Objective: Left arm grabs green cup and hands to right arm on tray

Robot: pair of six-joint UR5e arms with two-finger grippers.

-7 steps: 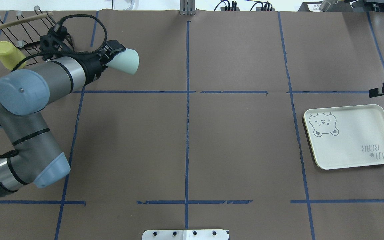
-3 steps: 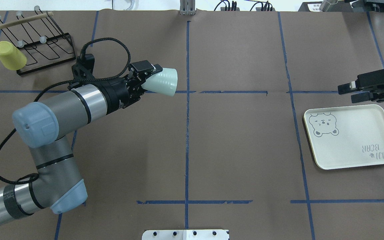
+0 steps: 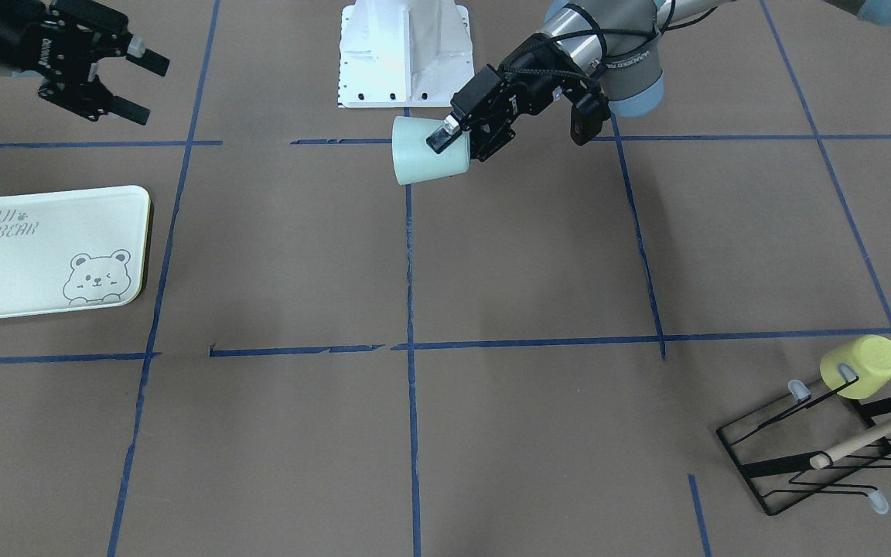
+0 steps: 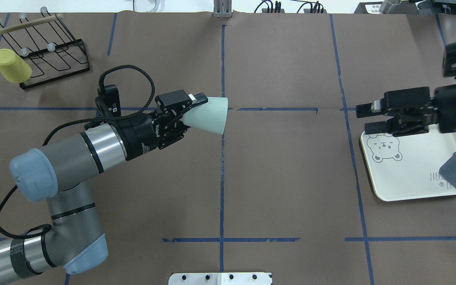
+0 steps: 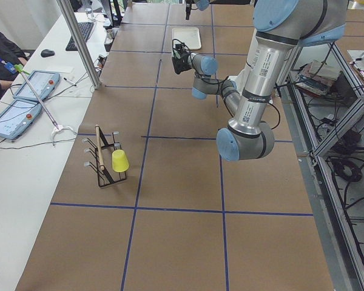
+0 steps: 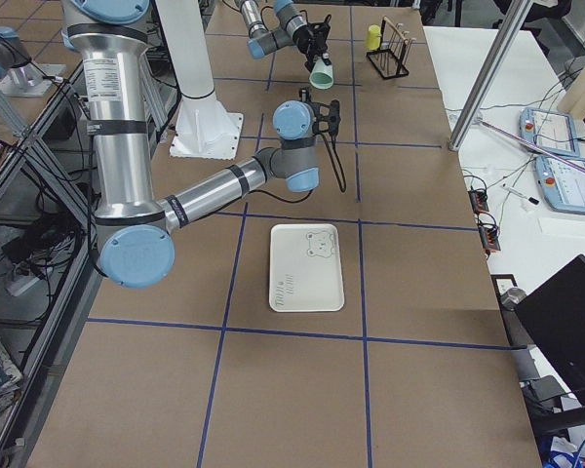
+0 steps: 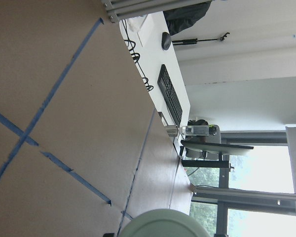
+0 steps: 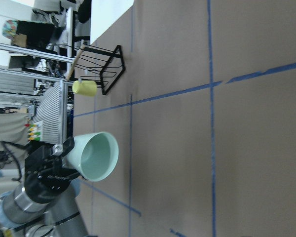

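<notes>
Left gripper pinches the narrow base end of the green cup. It holds the cup on its side in the air over the centre tape line of the table, mouth turned to 3 o'clock.

The cup looks light, with thin, stiff, matte plastic walls. Its taper could let it slide out of a loose pinch. The free wide end is probably the place to take hold, with one finger inside the rim and one outside.

From the cup toward 3 o'clock lies a broad stretch of bare table, so the closing path looks unobstructed.

At its far end the right gripper is moving toward the cup with fingers spread, pointing to 9 o'clock, above the 11 o'clock corner of the tray. The tray's raised rim is the one edge to clear when lowering.
</notes>
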